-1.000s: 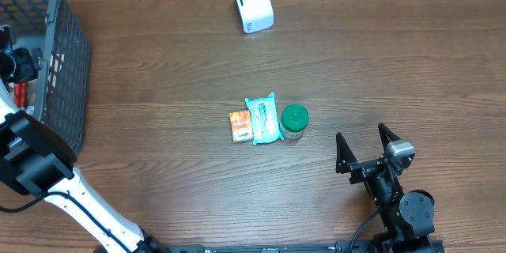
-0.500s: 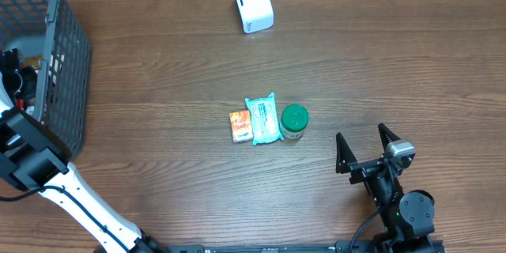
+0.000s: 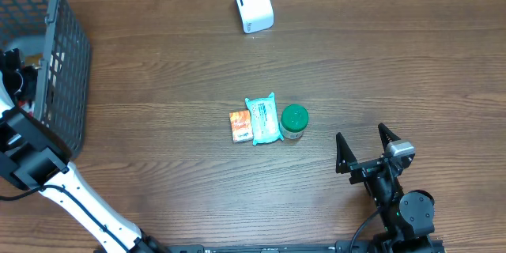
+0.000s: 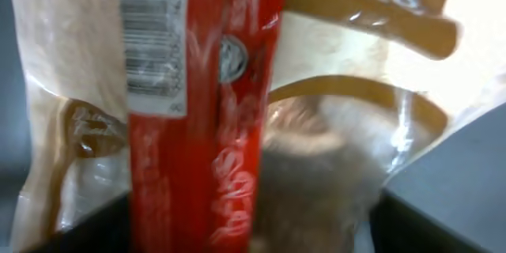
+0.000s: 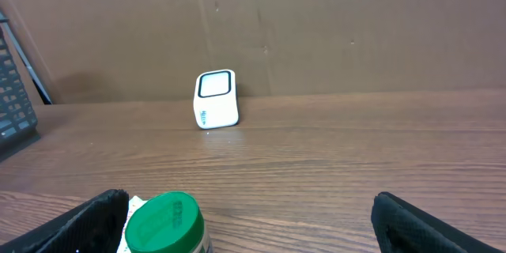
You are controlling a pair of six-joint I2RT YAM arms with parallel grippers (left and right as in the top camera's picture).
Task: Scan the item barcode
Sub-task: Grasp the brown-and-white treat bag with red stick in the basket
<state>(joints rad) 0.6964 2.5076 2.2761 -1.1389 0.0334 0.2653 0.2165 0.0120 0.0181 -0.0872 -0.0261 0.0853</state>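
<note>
Red packet [image 4: 198, 126], barcode [image 4: 150, 47] facing the left wrist camera, lies against a clear tan-printed bag [image 4: 379, 87] inside the basket. Table [image 3: 395, 63]: dark wood. Basket [image 3: 67, 71]: grey plastic, far-left edge. Left gripper [image 3: 17, 81] is down in the basket with a finger on either side of the packet; cannot tell whether it grips. Right gripper [image 3: 364, 146]: near right, jaws wide apart over bare wood. Scanner [image 3: 254, 5]: white, far centre. Mid-table row, side by side: blue pack [image 3: 263, 119], green-lidded jar [image 3: 294, 121] to its right, orange box [image 3: 240, 126] to its left.
</note>
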